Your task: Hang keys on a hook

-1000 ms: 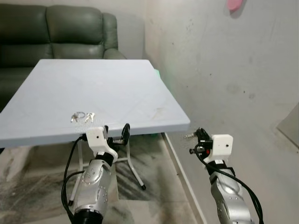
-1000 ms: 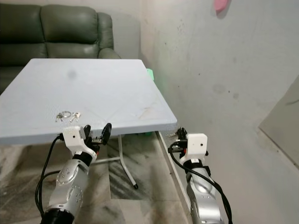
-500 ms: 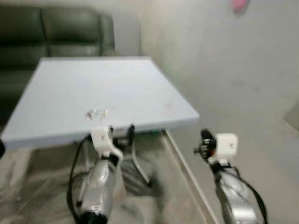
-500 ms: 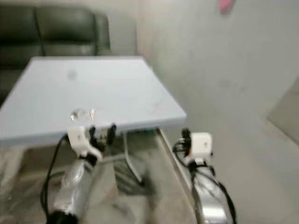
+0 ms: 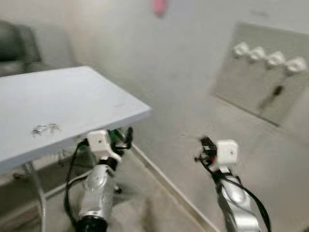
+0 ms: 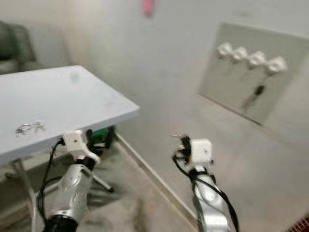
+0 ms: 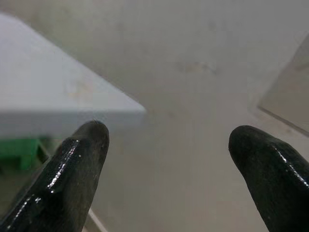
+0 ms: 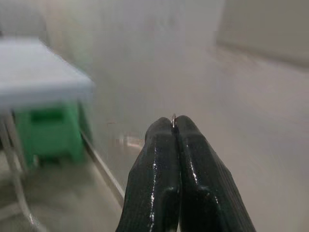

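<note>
1. Right gripper (image 8: pixel 174 126) is pressed fully closed, its two black fingers (image 8: pixel 157 169) meeting along their length, with a thin metal key ring (image 8: pixel 173 119) pinched at the very tips; just a sliver of the ring pokes out between them.
2. From the head camera, that gripper (image 5: pixel 202 146) is raised in front of the pale wall (image 5: pixel 188 72), well apart from the table and below the level of the hook board.
3. Left gripper (image 5: pixel 121 136) stands wide apart, holding nothing; its two fingertips (image 7: pixel 79 169) frame the table's corner and the wall beyond.
4. It hovers just off the near edge of the white folding table (image 5: pixel 87 101).
5. Another bunch of keys (image 5: pixel 45 129) lies flat on the tabletop, near its front edge, to the left of the left gripper.
6. On the wall to the right hangs a light-coloured board (image 6: pixel 251 72) carrying a row of four white knob-like hooks (image 6: pixel 248 55); a small dark item (image 6: pixel 259 91) hangs below them, too blurred to identify.
7. A pink object (image 5: pixel 159 7) is stuck high on the wall above the table's far side.
8. A green box (image 8: pixel 50 130) sits on the floor beneath the table.
9. Both head-camera views are smeared with blur.
</note>
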You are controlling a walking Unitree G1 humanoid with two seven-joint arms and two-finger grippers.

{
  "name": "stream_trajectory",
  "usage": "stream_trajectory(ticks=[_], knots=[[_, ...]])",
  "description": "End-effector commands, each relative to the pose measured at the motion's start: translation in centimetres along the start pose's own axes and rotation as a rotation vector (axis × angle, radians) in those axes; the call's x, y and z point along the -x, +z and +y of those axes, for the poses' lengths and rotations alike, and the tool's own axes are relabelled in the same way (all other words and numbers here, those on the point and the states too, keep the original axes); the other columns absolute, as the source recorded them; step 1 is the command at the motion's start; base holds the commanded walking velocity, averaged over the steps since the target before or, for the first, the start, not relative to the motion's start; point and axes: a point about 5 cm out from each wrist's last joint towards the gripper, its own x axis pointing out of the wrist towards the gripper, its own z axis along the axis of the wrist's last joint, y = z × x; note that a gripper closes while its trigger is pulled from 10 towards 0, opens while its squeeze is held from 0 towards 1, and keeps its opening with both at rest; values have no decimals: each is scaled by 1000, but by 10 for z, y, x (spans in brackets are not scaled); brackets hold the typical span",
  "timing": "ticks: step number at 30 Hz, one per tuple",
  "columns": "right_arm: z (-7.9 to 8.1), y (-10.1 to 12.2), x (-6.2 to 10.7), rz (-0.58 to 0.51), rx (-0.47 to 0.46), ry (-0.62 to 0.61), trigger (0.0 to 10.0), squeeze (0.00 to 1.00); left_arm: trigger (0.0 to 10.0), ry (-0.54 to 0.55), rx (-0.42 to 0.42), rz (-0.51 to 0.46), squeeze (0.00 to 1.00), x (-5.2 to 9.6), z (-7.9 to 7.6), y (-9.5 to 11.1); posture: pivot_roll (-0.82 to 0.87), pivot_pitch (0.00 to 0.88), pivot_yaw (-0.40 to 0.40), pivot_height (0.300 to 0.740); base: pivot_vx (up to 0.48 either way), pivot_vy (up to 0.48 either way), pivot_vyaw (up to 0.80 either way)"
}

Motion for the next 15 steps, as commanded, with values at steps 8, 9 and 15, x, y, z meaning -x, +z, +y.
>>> stream_trajectory(ticks=[8,9,15], knots=[[10,10,1,-59,-32,36,10000,0,10000,27,34,21,0,0,6,-1,-15,0,-73,740,469,0,0],[10,9,1,-59,-33,37,10000,0,10000,28,37,21,0,0,6,-1,-15,0,-73,740,469,0,0],[10,9,2,-60,-27,29,10000,0,10000,65,12,27,0,0,10,0,-13,0,-71,740,138,0,0]])
